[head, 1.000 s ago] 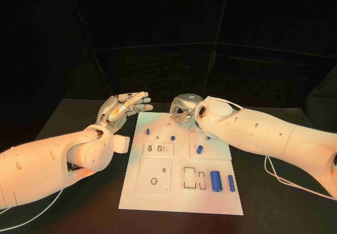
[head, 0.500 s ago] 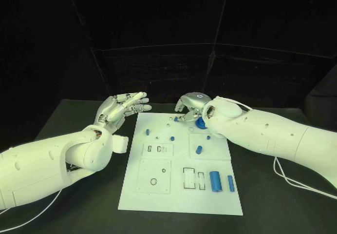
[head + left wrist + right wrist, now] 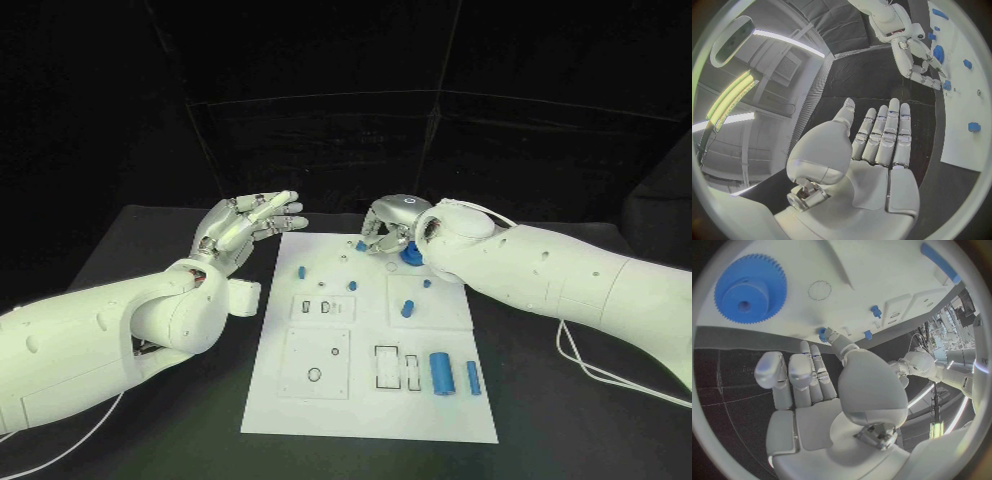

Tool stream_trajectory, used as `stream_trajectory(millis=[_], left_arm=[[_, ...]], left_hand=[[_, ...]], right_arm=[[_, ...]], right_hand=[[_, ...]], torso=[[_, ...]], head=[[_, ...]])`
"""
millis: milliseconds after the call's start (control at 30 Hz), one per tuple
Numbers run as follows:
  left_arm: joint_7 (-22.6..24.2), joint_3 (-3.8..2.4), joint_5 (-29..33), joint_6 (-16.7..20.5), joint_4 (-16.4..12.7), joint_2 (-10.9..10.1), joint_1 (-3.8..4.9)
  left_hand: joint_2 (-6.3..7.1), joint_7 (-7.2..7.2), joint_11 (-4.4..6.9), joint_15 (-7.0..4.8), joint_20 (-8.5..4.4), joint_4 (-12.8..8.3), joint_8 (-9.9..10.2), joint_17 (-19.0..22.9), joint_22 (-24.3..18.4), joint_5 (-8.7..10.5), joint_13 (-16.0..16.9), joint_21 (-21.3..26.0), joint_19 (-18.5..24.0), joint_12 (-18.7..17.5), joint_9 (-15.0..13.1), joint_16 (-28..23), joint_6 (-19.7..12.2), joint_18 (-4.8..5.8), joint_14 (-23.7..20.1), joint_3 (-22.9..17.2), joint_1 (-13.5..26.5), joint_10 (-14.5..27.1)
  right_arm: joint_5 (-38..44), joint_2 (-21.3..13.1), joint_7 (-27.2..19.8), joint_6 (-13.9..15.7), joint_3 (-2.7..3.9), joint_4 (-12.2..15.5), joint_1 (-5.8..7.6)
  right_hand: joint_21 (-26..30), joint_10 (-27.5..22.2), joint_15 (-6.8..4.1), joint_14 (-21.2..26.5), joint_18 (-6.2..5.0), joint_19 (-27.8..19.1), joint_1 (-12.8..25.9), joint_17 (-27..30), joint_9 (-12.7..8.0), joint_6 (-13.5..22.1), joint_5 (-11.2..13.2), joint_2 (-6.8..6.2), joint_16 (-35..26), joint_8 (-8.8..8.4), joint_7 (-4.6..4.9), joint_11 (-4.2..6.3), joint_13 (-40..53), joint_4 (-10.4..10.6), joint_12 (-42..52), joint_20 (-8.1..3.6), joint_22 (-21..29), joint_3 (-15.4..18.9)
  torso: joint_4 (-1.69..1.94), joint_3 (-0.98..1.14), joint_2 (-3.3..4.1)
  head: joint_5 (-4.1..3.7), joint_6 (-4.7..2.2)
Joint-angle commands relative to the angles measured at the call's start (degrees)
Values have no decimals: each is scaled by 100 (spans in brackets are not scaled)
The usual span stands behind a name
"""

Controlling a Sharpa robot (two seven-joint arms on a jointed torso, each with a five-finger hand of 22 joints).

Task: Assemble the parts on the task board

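White task board (image 3: pixel 368 400) flat on black table (image 3: pixel 577 420), rectangular recesses moulded in; blue cylinder (image 3: pixel 443 373) and slimmer blue rod (image 3: pixel 473 377) lie beside slots at near right; small blue pegs scattered mid-board; blue gear (image 3: pixel 411 251) at far edge by right hand (image 3: pixel 389 225), fingers curled, grip uncertain; left hand (image 3: pixel 245 225) off board's far left corner, fingers extended, holding nothing.
Left wrist: left hand (image 3: pixel 873 150) flat, fingers straight, close together.
Right wrist: toothed blue gear (image 3: pixel 749 289) lies on board beyond right hand's fingertips (image 3: pixel 792 367), apart from them.

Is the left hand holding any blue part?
No. In the left wrist view the left hand is flat with straight fingers and holds nothing.
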State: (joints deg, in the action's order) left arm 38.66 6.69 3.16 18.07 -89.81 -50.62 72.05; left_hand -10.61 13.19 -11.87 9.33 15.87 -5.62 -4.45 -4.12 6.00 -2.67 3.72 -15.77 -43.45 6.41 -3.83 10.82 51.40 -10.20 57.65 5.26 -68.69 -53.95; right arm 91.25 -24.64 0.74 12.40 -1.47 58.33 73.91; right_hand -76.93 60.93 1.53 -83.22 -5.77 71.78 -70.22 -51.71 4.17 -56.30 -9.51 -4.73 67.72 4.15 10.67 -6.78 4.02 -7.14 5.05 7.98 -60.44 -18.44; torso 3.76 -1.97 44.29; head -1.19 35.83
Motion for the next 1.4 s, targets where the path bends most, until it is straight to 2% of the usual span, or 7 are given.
stream_trajectory(millis=[33, 667, 800, 1000, 1133, 1267, 1400], left_arm=[[211, -5, -1, -93, 5, 17, 11], [182, -5, -1, -108, 17, 26, 11], [175, -5, -1, -110, 20, 27, 11], [162, -5, -1, -114, 22, 27, 11], [154, -5, -1, -115, 22, 26, 11], [150, -5, -1, -116, 21, 24, 11], [146, -5, -1, -118, 20, 23, 12]], left_hand=[[31, 196, -13, -2, -2, -39, 23, 7, -7, -15, -6, 23, -28, -31, 6, -37, 28, -34, 41, 0, 11, 39], [32, 194, -13, -2, -3, -63, 27, 9, -12, -15, -7, 26, -34, -35, 6, -43, 27, -34, 41, -11, -9, 43], [32, 194, -13, -2, -3, -63, 27, 9, -12, -15, -7, 26, -34, -35, 6, -43, 27, -34, 41, -11, -9, 43], [31, 194, -13, -2, -3, -70, 28, 10, -13, -14, -7, 26, -36, -36, 6, -44, 26, -35, 41, -14, -15, 45], [32, 195, -13, -2, -3, -77, 30, 10, -14, -13, -7, 27, -38, -38, 6, -45, 24, -35, 41, -17, -22, 47], [32, 195, -13, -2, -4, -80, 31, 10, -15, -12, -8, 27, -39, -39, 6, -46, 23, -35, 41, -18, -24, 49], [32, 195, -13, -2, -4, -80, 32, 10, -15, -12, -8, 28, -40, -39, 6, -46, 23, -35, 41, -18, -24, 49]], right_arm=[[-41, 62, 36, -346, 3, -31, 15], [32, 327, 513, -474, 0, -178, 14], [65, 360, 546, -456, 0, -196, 14], [196, 394, 597, -426, 0, -219, 14], [273, 393, 614, -420, -1, -224, 14], [305, 376, 584, -327, -1, -215, 14], [271, 333, 457, -6, -1, -172, 14]], right_hand=[[-54, 127, 9, -59, -1, 86, -51, -73, 8, -77, -18, 12, 64, 20, -2, 8, 17, 25, 59, -16, -69, 63], [-223, 468, -74, -139, 60, 296, -34, -430, 5, -236, 59, 133, 345, 10, -100, 115, 112, 248, 213, -89, -395, 141], [-250, 501, -93, -145, 69, 325, -136, -465, 6, -278, 91, 195, 377, 13, -119, 136, 120, 226, 219, -107, -443, 47], [-306, 580, -129, -155, 88, 379, -467, -547, 10, -375, 349, 339, 446, 20, -148, 171, 126, 69, 219, -145, -546, -317], [-322, 611, -132, -154, 94, 390, -543, -562, 11, -413, 377, 337, 461, 22, -153, 179, 128, 4, 217, -151, -574, -442], [-344, 728, -154, -152, 100, 409, -521, -568, 32, -542, 386, 347, 472, 71, -193, 213, 150, 13, 259, -163, -614, -512], [-385, 860, -195, -161, 114, 457, -397, -602, 52, -675, 371, 310, 502, 112, -248, 267, 179, 89, 297, -198, -696, -520]], torso=[[2, -3, 1], [-6, -1, 3], [-6, -1, 3], [-6, -2, 3], [-8, -2, 2], [-10, -3, 2], [-8, -1, 2]], head=[[2, -9], [25, -1], [26, -10], [24, -9], [32, -7], [37, -13], [45, -13]])
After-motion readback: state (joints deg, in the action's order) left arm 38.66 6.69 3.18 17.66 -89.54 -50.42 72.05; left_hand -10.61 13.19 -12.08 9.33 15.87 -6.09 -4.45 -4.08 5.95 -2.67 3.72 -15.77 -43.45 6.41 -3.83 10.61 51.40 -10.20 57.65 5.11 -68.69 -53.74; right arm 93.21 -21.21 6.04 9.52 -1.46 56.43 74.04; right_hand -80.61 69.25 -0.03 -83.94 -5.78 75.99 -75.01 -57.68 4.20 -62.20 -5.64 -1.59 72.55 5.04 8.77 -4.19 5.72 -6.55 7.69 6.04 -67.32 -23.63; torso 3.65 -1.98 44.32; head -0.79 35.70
